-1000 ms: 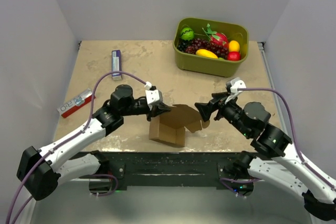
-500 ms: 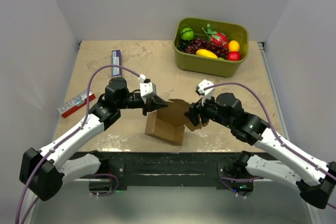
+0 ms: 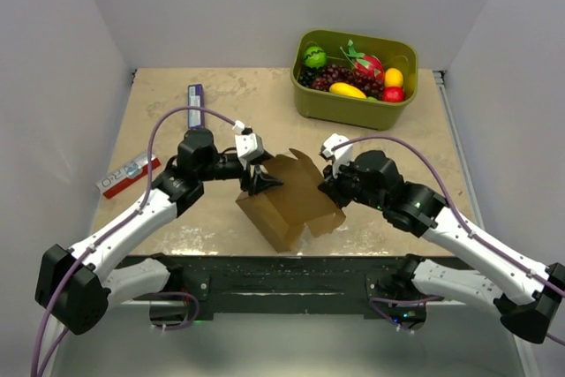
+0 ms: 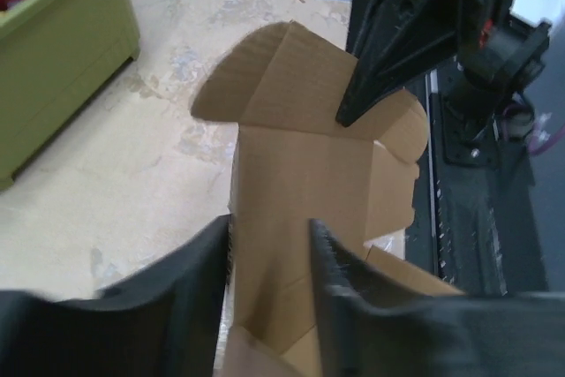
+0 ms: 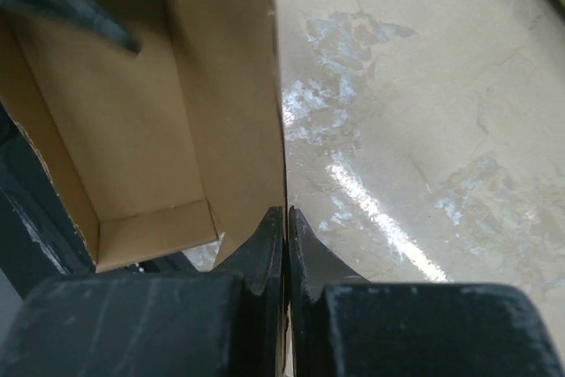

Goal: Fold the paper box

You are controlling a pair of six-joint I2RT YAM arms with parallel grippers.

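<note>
Two tools worked on one paper box (image 3: 296,196), which sat tilted at the lower centre of the top view, close to the near edge of the table (image 3: 238,94), with its open side up and its rounded flaps unfolded. The right tool (image 5: 284,218) had its fingers pressed together on the thin edge of one side wall and was pinching it. The left tool (image 4: 269,229) was spread over the opposite end, with cardboard visible in the gap; whether either finger touched the box could not be told. Judged risks:

- The single pinch on a thin wall could let the box pivot, or crease the wall where no fold is intended.
- A push from the left tool against the unsupported wall could collapse the box.
- A sideways pull could drag the box over the near table edge.
- The two tools were close together and could strike each other.

Count: one paper box, two tools, one green bin (image 3: 353,112) of fruit at upper right, one purple-and-white box (image 3: 195,94) at upper left, and one red-and-white box (image 3: 128,175) at centre left.
</note>
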